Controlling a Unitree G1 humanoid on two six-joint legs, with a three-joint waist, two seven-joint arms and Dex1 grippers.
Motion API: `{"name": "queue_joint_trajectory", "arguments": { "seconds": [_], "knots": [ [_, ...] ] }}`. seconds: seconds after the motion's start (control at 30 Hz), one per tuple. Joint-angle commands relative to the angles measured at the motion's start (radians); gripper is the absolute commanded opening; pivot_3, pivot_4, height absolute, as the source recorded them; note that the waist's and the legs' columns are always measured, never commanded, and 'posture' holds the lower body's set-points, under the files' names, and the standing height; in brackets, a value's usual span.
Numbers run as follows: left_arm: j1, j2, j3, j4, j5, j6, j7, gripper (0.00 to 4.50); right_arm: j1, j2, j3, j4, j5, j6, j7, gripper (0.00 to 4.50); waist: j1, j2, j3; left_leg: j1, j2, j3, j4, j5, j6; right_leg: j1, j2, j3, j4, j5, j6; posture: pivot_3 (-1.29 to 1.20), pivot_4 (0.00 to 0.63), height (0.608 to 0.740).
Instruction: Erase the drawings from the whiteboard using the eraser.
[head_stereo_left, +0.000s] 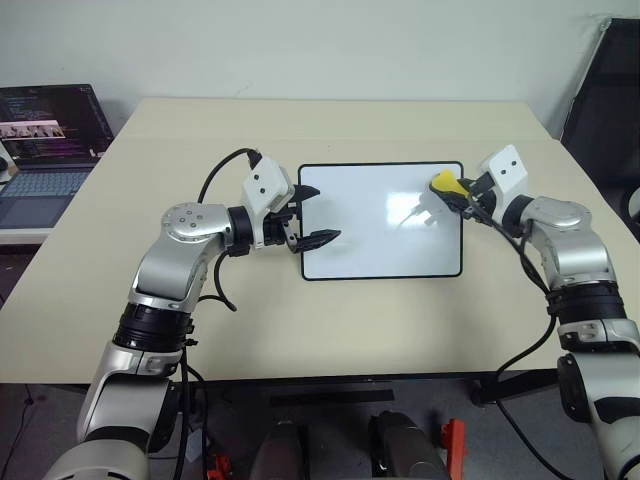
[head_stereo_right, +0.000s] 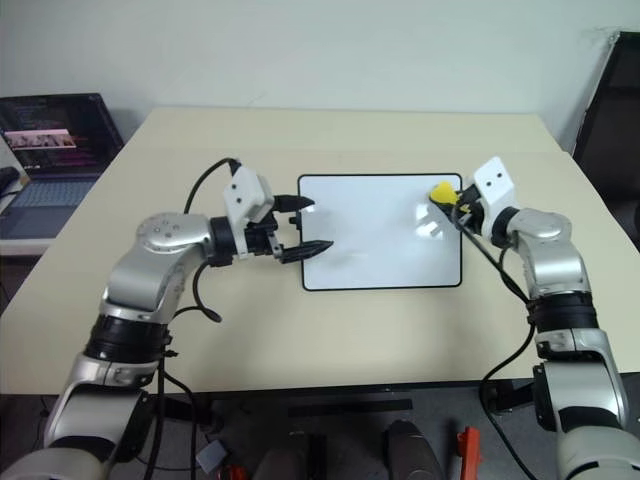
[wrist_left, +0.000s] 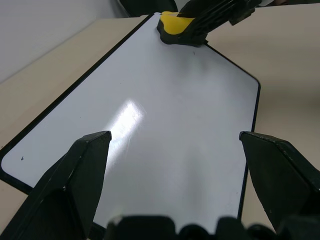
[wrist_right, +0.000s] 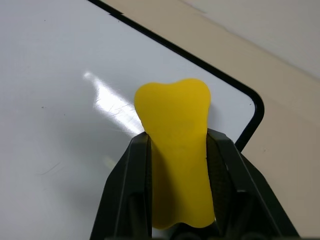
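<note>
Right hand (head_stereo_left: 452, 190) clamps the eraser (head_stereo_left: 443, 182) at the whiteboard (head_stereo_left: 370, 230) far-right corner; left hand (head_stereo_left: 312, 216) spread apart.

Whiteboard (head_stereo_left: 380, 235) middle bare and open for passing. Left gripper (head_stereo_left: 312, 213) over board's left edge, 2 fingers spread wide, blocks that side. Right gripper (head_stereo_left: 455, 192) clamping eraser (head_stereo_left: 444, 182) occupies far right corner. Table (head_stereo_left: 300, 330) around board free; laptop (head_stereo_left: 45, 150) well apart at far left.
</note>
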Motion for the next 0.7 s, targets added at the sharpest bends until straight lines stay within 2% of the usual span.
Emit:
{"name": "queue_joint_trajectory", "arguments": {
  "seconds": [0.03, 0.17, 0.3, 0.5, 0.57, 0.6, 0.7],
  "knots": [
    [-0.022, -0.001, 0.009, -0.02, -0.002, -0.014, 0.002, 4.5, 0.029, 0.024, 0.054, 0.073, -0.045, 0.024, 0.0, 1.11, 0.0, -0.001, -0.001, 0.001, 0.0, 0.0, 0.0, 0.0, 0.0, 0.001, 0.0, 0.0, 0.0, 0.0, 0.0, 0.0, 0.15, 0.74],
    [-0.012, 0.008, 0.017, -0.032, -0.004, -0.007, 0.004, 4.5, 0.104, 0.016, 0.11, 0.028, -0.054, 0.07, 0.094, 1.11, -0.008, -0.002, -0.001, 0.008, 0.0, 0.0, 0.001, 0.0, 0.0, 0.008, 0.001, 0.0, 0.0, -0.003, 0.005, 0.0, 0.15, 0.74],
    [-0.004, 0.014, 0.019, -0.041, -0.006, -0.003, 0.005, 4.5, 0.198, -0.018, 0.172, -0.039, -0.064, 0.109, 0.197, 1.11, -0.021, -0.003, -0.002, 0.029, 0.001, 0.0, 0.001, 0.0, 0.0, 0.028, 0.001, 0.001, -0.003, -0.006, -0.002, 0.0, 0.15, 0.74],
    [-0.012, 0.006, 0.015, -0.038, -0.01, -0.009, 0.001, 4.5, 0.273, -0.06, 0.177, -0.14, -0.044, 0.126, 0.266, 1.11, -0.022, -0.004, -0.003, 0.033, 0.001, -0.002, 0.001, 0.0, 0.0, 0.033, 0.0, 0.001, -0.004, -0.006, -0.002, 0.0, 0.15, 0.74],
    [-0.017, -0.001, 0.011, -0.033, -0.011, -0.017, -0.005, 4.5, 0.295, -0.073, 0.131, -0.245, 0.02, 0.149, 0.3, 1.11, -0.02, -0.004, -0.002, 0.033, 0.001, -0.002, 0.001, 0.0, 0.0, 0.032, 0.0, 0.001, -0.004, -0.006, -0.002, 0.0, 0.15, 0.74],
    [-0.022, -0.007, 0.008, -0.031, -0.013, -0.019, -0.007, 4.5, 0.297, -0.076, 0.065, -0.327, 0.093, 0.193, 0.307, 1.11, -0.018, -0.004, -0.002, 0.032, 0.001, -0.002, 0.001, 0.0, 0.0, 0.031, 0.0, 0.001, -0.004, -0.006, -0.002, 0.0, 0.15, 0.74],
    [-0.029, -0.026, -0.002, -0.039, -0.022, -0.016, -0.011, 4.5, 0.283, -0.086, -0.125, -0.487, 0.268, 0.321, 0.271, 1.1, -0.016, 0.003, 0.002, 0.016, 0.0, -0.001, 0.001, 0.0, 0.0, 0.017, 0.0, 0.001, -0.002, -0.005, 0.0, 0.0, 0.15, 0.74]
  ]
}}
